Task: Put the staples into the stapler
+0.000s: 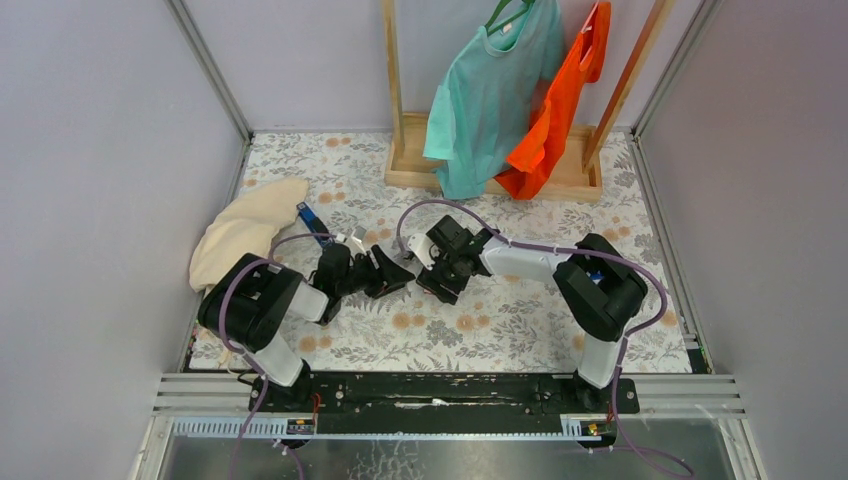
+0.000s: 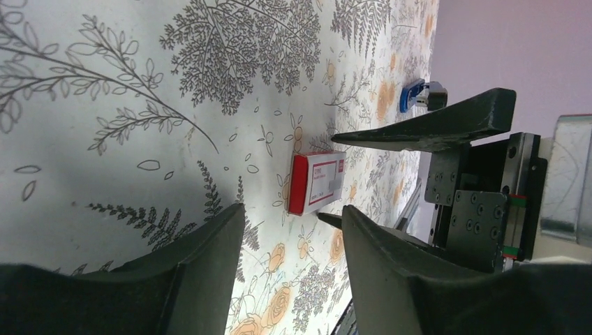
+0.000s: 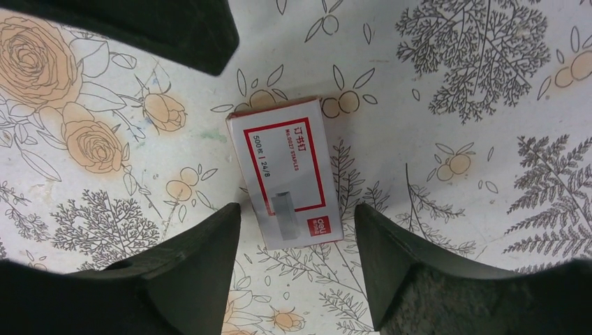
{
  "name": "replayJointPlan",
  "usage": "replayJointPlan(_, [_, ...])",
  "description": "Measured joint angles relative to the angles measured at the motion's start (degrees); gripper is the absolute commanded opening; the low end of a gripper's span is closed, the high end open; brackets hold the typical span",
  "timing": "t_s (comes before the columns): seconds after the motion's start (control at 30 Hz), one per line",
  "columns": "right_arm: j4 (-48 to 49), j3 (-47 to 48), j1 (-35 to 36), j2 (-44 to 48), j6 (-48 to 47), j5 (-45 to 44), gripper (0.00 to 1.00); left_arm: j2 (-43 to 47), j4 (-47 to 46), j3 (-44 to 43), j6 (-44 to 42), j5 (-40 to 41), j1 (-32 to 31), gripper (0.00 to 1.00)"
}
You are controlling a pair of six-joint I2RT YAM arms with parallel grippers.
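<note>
A red-and-white staple box (image 3: 286,171) lies flat on the floral table, with a grey staple strip pictured on its lid. No loose silvery block of staples shows. My right gripper (image 3: 297,209) is open above the box, and the box's near end lies between its fingertips. My left gripper (image 2: 290,213) is open and empty, pointing at the same box (image 2: 317,183) from the other side, a little short of it. The two grippers (image 1: 400,272) (image 1: 432,280) nearly meet at mid-table and hide the box in the top view. A blue stapler (image 1: 314,224) lies by the cloth.
A cream cloth (image 1: 245,235) lies at the left edge. A wooden rack (image 1: 490,165) with a teal shirt and an orange shirt stands at the back. A second blue stapler (image 2: 417,95) lies far right, partly under my right arm (image 1: 596,272). Grey walls enclose the table.
</note>
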State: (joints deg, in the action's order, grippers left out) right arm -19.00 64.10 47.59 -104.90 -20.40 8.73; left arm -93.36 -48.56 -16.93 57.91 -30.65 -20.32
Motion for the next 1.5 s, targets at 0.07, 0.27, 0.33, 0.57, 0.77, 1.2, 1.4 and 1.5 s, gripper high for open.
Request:
replayJointPlan(0.07, [0.0,0.3,0.0,-0.3,-0.5,0.3,0.64,-1.3,-1.4,-0.3,0.2,-0.8,0.0,0.6])
replayJointPlan(0.27, [-0.1,1.6,-0.1,-1.4,-1.8,1.0,0.6,-5.7,-3.9,-2.9,0.5,-3.2,-0.7,0.56])
replayJointPlan(0.33, [-0.1,1.9,-0.1,-1.7,-2.1,1.2,0.59,-7.0,-4.9,-3.5,0.6,-4.0,-1.0,0.53])
replayJointPlan(0.57, [-0.2,2.4,-0.1,-2.1,-2.7,1.4,0.56,-10.7,-6.8,-5.5,0.7,-6.1,-1.8,0.47])
replayJointPlan(0.77, [-0.7,3.0,-0.1,-2.5,-3.0,1.4,0.56,-13.0,-8.6,-6.2,1.2,-7.6,-1.8,0.42])
replayJointPlan(1.2, [-2.2,4.5,-0.1,-3.5,-3.3,1.4,0.55,-16.2,-10.8,-7.3,2.4,-9.5,-1.9,0.31])
replayJointPlan(1.4, [-2.6,4.9,-0.1,-3.7,-3.4,1.4,0.54,-17.4,-12.2,-7.6,3.3,-10.0,-2.2,0.31])
replayJointPlan(1.5, [-2.6,4.9,-0.1,-3.7,-3.4,1.3,0.54,-17.9,-12.7,-7.8,3.7,-10.2,-2.3,0.3])
